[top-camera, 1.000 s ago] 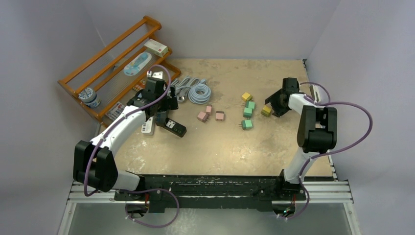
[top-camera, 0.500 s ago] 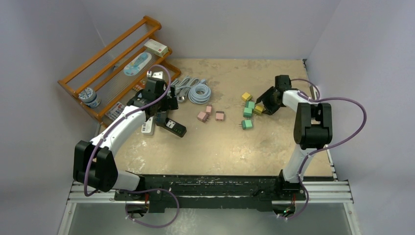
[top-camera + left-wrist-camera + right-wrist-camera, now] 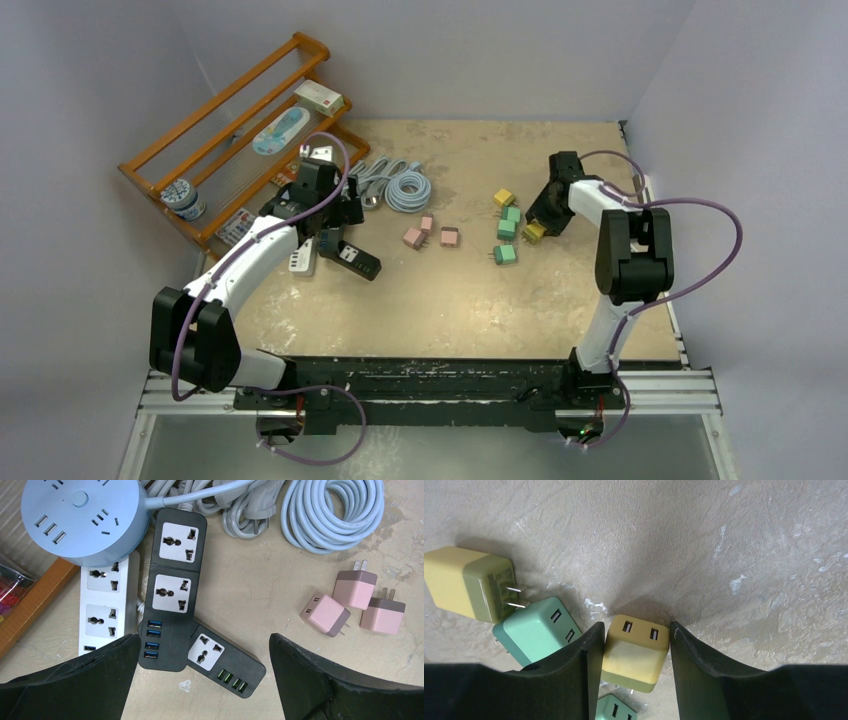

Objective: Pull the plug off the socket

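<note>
Two black power strips (image 3: 172,585) (image 3: 227,662) overlap beside a white strip (image 3: 102,605) and a round blue socket block (image 3: 80,515); no outlet that shows holds a plug. My left gripper (image 3: 205,645) (image 3: 335,228) hangs open just above the black strips. At the right, my right gripper (image 3: 636,630) (image 3: 540,222) has both fingers against the sides of a yellow plug (image 3: 634,655) (image 3: 533,232), whose slots face away from me.
Another yellow plug (image 3: 471,582) and green plugs (image 3: 534,630) (image 3: 505,254) lie close to the right gripper. Three pink plugs (image 3: 350,605) and coiled grey cable (image 3: 332,515) lie right of the strips. A wooden rack (image 3: 240,130) stands at the back left.
The right gripper swung left toward the green plugs with the yellow plug between its fingers, which narrowed onto it. The left arm stayed still.
</note>
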You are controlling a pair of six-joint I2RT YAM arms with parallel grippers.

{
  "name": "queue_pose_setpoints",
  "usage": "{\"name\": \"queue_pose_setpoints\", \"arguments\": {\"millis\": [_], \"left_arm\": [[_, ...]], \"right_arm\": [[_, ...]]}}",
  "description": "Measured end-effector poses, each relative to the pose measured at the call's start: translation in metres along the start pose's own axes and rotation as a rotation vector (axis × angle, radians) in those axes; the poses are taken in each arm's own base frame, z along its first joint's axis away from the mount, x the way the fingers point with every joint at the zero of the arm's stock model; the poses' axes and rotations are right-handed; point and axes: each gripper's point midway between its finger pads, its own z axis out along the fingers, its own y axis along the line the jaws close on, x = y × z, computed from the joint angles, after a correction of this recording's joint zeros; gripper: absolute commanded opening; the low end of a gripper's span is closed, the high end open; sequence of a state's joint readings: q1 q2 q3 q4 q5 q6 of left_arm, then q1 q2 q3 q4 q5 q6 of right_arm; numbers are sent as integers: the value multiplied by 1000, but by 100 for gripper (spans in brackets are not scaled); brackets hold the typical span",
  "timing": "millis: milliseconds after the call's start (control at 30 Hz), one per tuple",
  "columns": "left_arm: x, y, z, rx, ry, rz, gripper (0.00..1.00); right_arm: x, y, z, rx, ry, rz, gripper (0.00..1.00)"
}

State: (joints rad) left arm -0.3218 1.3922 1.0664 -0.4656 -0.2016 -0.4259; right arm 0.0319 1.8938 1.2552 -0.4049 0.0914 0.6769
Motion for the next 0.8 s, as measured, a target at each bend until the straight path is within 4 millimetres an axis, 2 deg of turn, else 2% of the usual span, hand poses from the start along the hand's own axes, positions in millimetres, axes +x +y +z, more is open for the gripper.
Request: {"name": "queue_pose_setpoints", "arguments": {"millis": [67,167,267,400,467,500,567,667,733,800], "left_arm": [[0,1,0,-3,-1,0,100],[0,1,0,-7,-2,0,100],[0,2,0,-11,-3,0,100],[0,2,0,-12,-3,0,100],[0,2,0,-12,-4,0,100],[0,2,0,-12,-4,0,100],[0,2,0,-12,-4,0,100],[0,2,0,-13,-3,0,100],[0,2,0,-13,-2,1,100],[0,3,0,-15,-3,1,100]], "right_arm": [[0,-1,0,15,-9,-17,39],[0,-2,1,21,-12,-24,16],[0,-2,-1,19,-13,-23,5],[0,-8,-9,71,-21,-62,3],[-11,3,-22,91,-61,-104,3],[-20,16,-33,84,-93,-130,3],[-37,54,-58,29,-170,-179,3],[-55,130,-100,-117,-294,-249,3],[-54,169,-112,-187,-331,-289,3],[-45,197,-108,-220,-331,-330,3]]}}
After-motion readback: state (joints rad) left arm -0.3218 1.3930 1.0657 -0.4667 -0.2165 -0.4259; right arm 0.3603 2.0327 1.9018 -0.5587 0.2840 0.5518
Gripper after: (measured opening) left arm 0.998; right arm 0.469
